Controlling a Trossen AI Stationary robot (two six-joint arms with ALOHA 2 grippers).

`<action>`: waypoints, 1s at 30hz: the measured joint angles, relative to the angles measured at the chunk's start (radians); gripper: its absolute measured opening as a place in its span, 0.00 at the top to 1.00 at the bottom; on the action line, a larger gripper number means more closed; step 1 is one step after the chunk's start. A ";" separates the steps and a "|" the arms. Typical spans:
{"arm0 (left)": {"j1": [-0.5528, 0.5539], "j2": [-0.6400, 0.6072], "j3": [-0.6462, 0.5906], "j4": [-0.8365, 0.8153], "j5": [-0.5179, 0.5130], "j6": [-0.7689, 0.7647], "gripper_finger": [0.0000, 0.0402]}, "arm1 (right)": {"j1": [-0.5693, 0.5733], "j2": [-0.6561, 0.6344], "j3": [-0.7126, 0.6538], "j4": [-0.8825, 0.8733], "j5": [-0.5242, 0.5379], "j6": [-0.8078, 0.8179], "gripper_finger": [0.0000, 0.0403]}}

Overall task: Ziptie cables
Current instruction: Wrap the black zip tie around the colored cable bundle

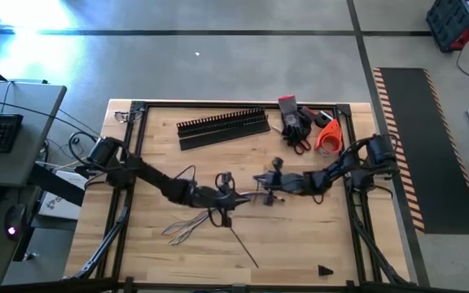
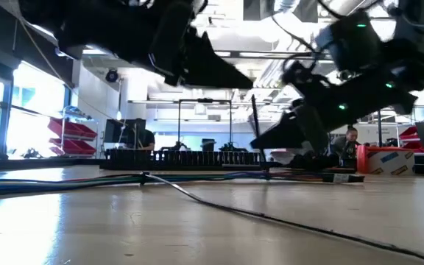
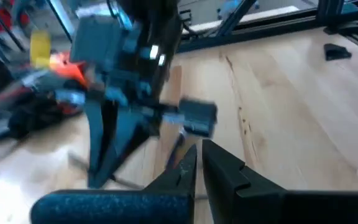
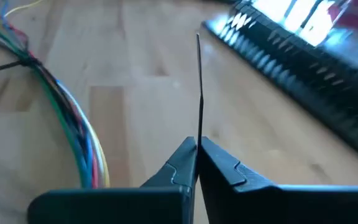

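The cables (image 1: 187,228) lie on the wooden table near its middle, their thin coloured wires fanning out toward the left. A black ziptie (image 4: 25,61) is cinched round the bundle (image 4: 73,124), and its long tail (image 1: 243,244) trails toward the near edge. My right gripper (image 4: 197,149) hovers right of the bundle, shut on a second thin black ziptie (image 4: 199,93). My left gripper (image 3: 199,158) hangs above the table just left of it (image 1: 221,198), fingers together, with nothing seen between them. My right gripper pinches one end of the loose black ziptie (image 4: 199,134) between its two fingertips. The strip runs straight out beyond the fingers. In the low view it stands nearly upright (image 2: 255,125), its free end up and clear of the table.
The black slotted duct (image 1: 222,124) and a flat black strip (image 1: 222,139) lie toward the far edge. Black gloves (image 1: 295,122), a red-handled tool (image 1: 302,145) and an orange tape roll (image 1: 328,137) sit at the far right. A small black piece (image 1: 324,270) lies near the front right.
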 joint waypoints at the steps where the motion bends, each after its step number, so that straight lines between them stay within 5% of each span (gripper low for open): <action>1: 0.012 0.000 -0.005 0.000 0.029 -0.020 1.00 | 0.008 0.000 -0.021 0.042 0.021 -0.020 1.00; 10: 0.137 0.009 -0.005 0.026 0.257 -0.124 1.00 | 0.079 -0.001 -0.019 0.053 0.183 -0.321 1.00; 20: 0.128 0.027 -0.006 -0.214 0.553 0.201 0.89 | 0.032 -0.001 -0.042 0.072 0.142 -0.115 1.00; 25: 0.073 0.160 -0.006 -0.050 0.528 0.229 0.70 | 0.023 -0.001 -0.041 0.090 0.129 -0.093 1.00; 30: 0.023 0.332 0.017 0.253 0.344 0.198 0.56 | 0.024 -0.002 -0.040 0.106 0.128 -0.093 1.00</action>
